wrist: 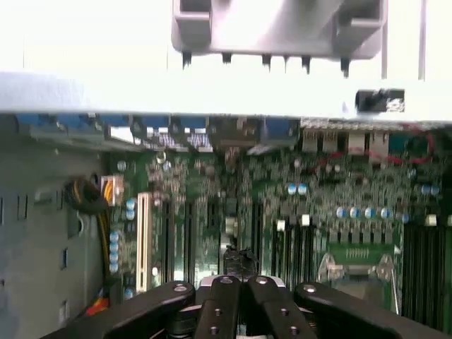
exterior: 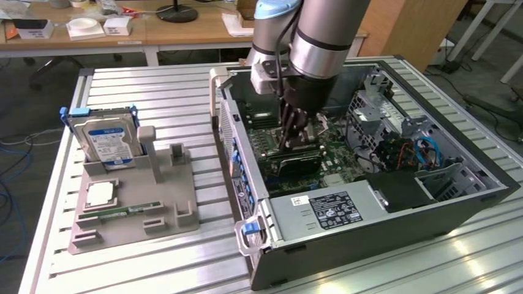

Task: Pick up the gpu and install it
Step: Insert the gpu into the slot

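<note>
Gpu (exterior: 296, 160) is seen down inside the open computer case (exterior: 457, 202), lying low over the green motherboard (exterior: 339, 160), its dark card edge just beneath the pincer (exterior: 292, 144). The pickup looks done: the grey holder (exterior: 131, 208) on the worktop (exterior: 147, 92) carries the hard drive (exterior: 105, 142) with its blue label, a memory stick (exterior: 122, 211) and a square chip (exterior: 100, 193), while its upright slot beside the drive stands vacant. Installation appears to be under way rather than finished; whether the card is fully seated in its slot cannot be told from here, since the pincer and arm cover the join.

From the wrist view, the pincer (wrist: 240, 286) is drawn together, black fingers (wrist: 220, 304) nearly meeting, and a dark edge is pinched between their tips. That is judged to be the gpu's upper edge, so the card is taken as held at this instant. Expansion slots (wrist: 187, 240) run in parallel rows directly ahead of the fingertips, which suggests alignment with the board is close.

The arm (exterior: 323, 37) is brought in from above, steeply and almost vertically, with the wrist pointed straight down into the case. The pincer is sunk well below the case rim, close to the case's middle, between the drive bays (exterior: 384, 116) and the rear wall at the exterior view's left.
</note>
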Robot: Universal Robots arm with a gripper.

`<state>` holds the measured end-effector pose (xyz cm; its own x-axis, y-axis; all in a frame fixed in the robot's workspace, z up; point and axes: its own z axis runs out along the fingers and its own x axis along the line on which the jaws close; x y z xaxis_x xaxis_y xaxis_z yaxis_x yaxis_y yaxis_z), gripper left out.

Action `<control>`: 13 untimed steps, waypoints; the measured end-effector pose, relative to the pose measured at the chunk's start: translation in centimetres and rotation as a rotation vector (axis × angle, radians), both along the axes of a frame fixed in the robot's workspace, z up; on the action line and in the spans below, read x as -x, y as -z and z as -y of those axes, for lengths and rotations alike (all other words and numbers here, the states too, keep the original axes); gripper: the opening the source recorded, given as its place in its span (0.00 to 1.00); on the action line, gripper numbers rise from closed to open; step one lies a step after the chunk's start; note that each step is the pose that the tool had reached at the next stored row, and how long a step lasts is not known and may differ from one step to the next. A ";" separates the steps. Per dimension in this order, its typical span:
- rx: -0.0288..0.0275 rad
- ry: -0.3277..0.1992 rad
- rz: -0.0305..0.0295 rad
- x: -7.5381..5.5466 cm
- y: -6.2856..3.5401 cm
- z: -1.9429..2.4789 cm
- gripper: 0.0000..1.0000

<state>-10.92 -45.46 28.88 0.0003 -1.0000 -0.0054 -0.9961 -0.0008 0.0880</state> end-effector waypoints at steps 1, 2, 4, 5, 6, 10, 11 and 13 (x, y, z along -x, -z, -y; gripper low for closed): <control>0.0000 0.000 -0.0181 0.0 0.00 0.00 0.12; 0.0000 0.000 -0.0359 0.0 0.01 0.00 0.12; 0.0000 0.000 -0.0730 0.0 0.02 -0.01 0.12; 0.0000 0.000 -0.0910 0.0 0.01 -0.01 0.12; 0.0001 0.000 -0.1086 0.0 0.02 0.00 0.12; 0.0001 0.000 -0.1800 0.0 0.03 -0.01 0.12; 0.0000 0.000 -0.1997 0.0 0.04 -0.01 0.12; 0.0000 -0.001 -0.2356 0.0 0.05 -0.01 0.12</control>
